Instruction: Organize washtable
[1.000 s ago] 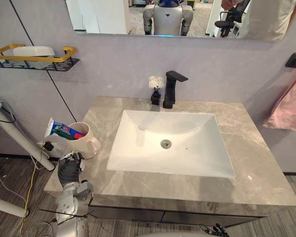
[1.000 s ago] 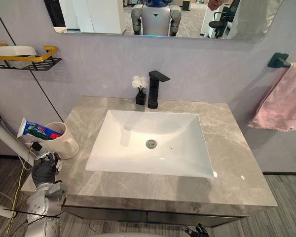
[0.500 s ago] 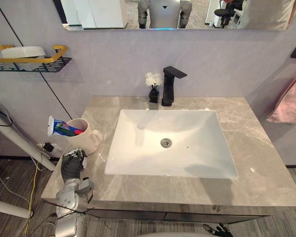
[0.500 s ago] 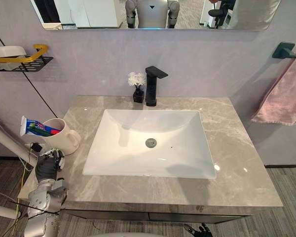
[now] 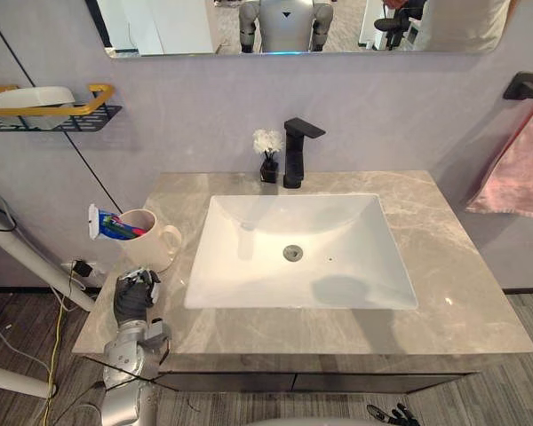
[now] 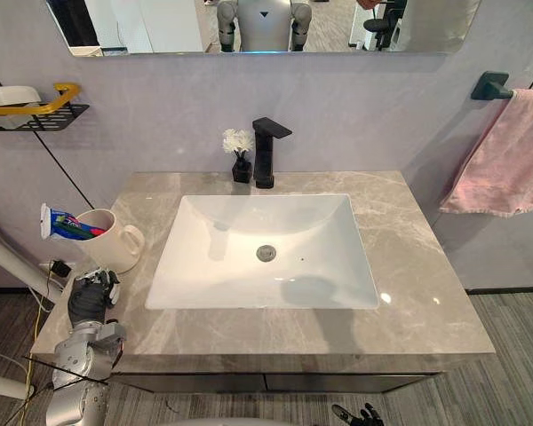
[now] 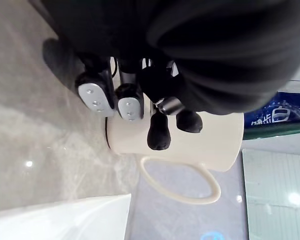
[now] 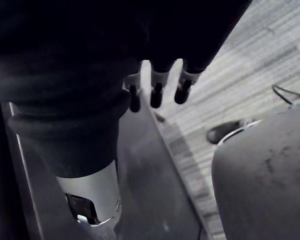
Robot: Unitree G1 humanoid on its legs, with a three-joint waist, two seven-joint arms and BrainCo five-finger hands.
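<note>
A cream mug with a handle stands on the grey marble counter, left of the basin. A toothpaste tube leans out of the mug to the left. My left hand sits at the counter's front left corner, just in front of the mug. In the left wrist view that left hand has its fingers curled with nothing in them, and the mug stands just past the fingertips. My right hand hangs low beside the cabinet with straight fingers. The same right hand also peeks in below the counter's front edge.
A white basin takes the counter's middle. A black tap and a small vase of white flowers stand behind it. On the left wall a yellow-railed shelf holds a white dish. A pink towel hangs at the right.
The whole view has shifted as the camera moved. My left hand stays curled just in front of the mug, and the mug and tube have moved a little back and to the right.
</note>
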